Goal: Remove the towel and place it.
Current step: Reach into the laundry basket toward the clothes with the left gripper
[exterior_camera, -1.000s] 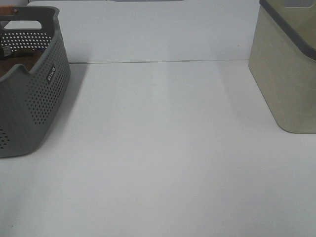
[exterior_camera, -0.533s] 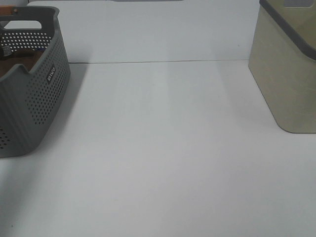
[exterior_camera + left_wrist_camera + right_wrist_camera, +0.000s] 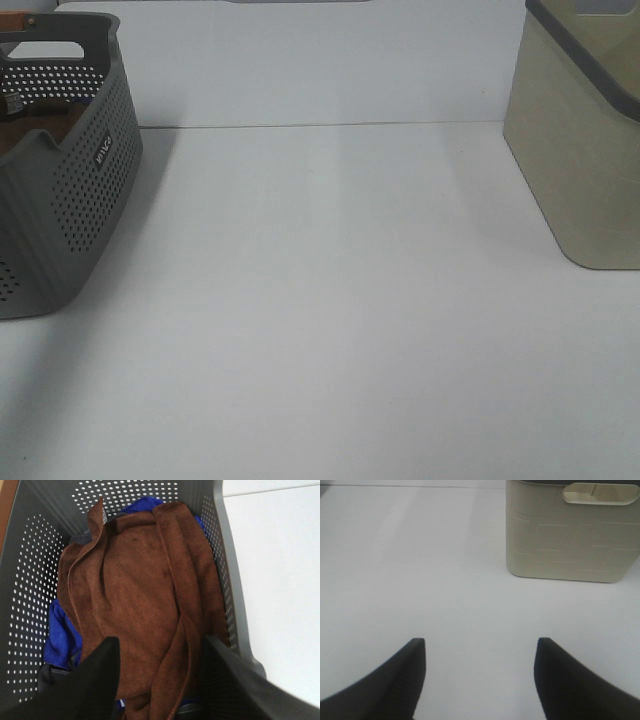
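Towel (image 3: 145, 595): reddish-brown plush cloth, crumpled and folded over itself, lying inside the grey perforated basket (image 3: 227, 595). Stitched hems run along its folds.
Under the towel: a blue cloth (image 3: 60, 635) shows at one side wall and again at the basket's far end.
Left gripper (image 3: 159, 641): hangs over the basket's opening and looks down into it at a slant. The jaws are about half open and grip nothing.
Towel relative to left gripper: below. A long fold of the towel runs through the gap between the two dark fingers. Whether the fingertips touch the cloth cannot be told.
Right gripper (image 3: 480, 640): jaws part open and empty, over the bare white table (image 3: 330, 300), well apart from the towel.
Beige bin (image 3: 570, 535): upright on the table beyond the right gripper, with a dark rim and a handle cut-out near its top.
High view: the basket stands at the left edge with a strip of brown showing inside it. The bin stands at the right edge, with open table between them.
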Available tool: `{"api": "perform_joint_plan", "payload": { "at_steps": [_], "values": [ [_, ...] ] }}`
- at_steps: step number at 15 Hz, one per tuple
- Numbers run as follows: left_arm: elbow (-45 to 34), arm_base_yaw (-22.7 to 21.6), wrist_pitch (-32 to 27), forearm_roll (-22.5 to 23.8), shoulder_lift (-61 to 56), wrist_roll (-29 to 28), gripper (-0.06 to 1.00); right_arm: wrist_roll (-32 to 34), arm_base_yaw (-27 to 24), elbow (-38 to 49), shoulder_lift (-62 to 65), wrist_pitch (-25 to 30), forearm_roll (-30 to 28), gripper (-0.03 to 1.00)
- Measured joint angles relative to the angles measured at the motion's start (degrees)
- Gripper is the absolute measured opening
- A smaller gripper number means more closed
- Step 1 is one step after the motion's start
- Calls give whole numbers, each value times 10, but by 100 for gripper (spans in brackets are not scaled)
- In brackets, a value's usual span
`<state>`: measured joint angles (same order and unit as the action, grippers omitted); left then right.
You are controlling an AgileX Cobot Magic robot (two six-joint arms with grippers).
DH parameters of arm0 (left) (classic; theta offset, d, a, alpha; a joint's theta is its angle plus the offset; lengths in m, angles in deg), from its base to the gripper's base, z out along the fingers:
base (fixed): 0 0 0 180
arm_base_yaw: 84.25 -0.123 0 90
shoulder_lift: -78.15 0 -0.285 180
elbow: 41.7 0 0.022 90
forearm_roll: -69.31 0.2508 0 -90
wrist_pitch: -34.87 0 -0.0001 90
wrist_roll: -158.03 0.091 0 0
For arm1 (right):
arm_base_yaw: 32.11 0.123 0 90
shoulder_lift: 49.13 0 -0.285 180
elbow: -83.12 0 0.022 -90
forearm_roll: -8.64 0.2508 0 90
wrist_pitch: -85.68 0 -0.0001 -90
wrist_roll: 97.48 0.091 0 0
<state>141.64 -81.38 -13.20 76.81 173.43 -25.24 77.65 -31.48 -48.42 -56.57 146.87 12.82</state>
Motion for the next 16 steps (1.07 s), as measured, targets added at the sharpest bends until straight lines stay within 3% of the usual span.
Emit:
{"api": "perform_joint_plan", "payload": {
  "at_steps": [4, 7, 10, 16],
  "values": [
    [167, -13, -58, 37, 159, -13, 49, 0, 0, 0, 0, 0, 0, 61],
    [297, -49, -69, 40, 272, -17, 49, 0, 0, 0, 0, 0, 0, 61],
    [409, -55, -72, 54, 368, -1, 49, 0, 0, 0, 0, 0, 0, 61],
    [497, -55, -60, 80, 482, 5, 50, 0, 0, 0, 0, 0, 0, 61]
  ]
}}
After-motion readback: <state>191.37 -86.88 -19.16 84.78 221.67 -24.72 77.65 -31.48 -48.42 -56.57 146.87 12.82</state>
